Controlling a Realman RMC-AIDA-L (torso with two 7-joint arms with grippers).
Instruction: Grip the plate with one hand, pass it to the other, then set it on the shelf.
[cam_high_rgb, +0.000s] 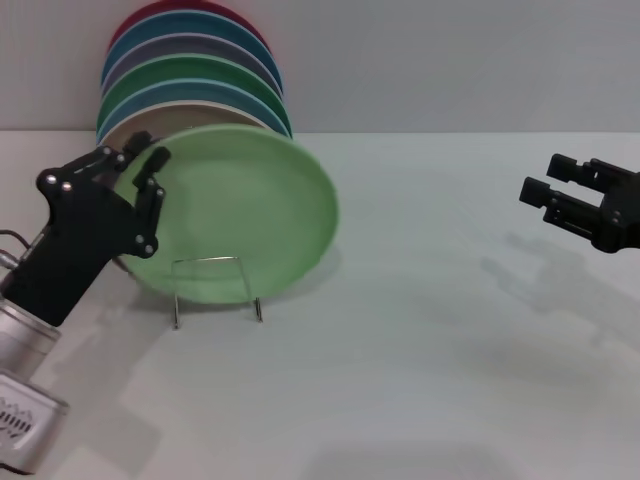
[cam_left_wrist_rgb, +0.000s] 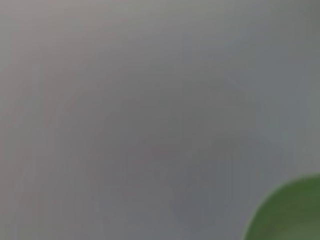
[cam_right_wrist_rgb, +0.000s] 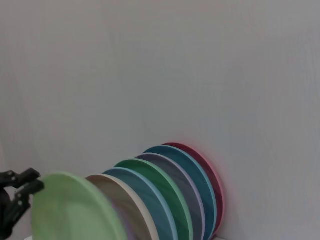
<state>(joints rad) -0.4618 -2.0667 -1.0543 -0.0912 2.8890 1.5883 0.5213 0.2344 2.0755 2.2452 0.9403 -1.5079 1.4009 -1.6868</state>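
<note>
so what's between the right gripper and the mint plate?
Nothing: in the head view only bare white table lies between the right gripper and the mint plate.

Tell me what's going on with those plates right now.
The left gripper is at the upper left rim of the pale green plate, fingers either side of the edge. The plate stands tilted at the front of a row of coloured plates, behind the rack's wire loop. The right gripper hovers open, well off to the right, holding nothing.
</note>
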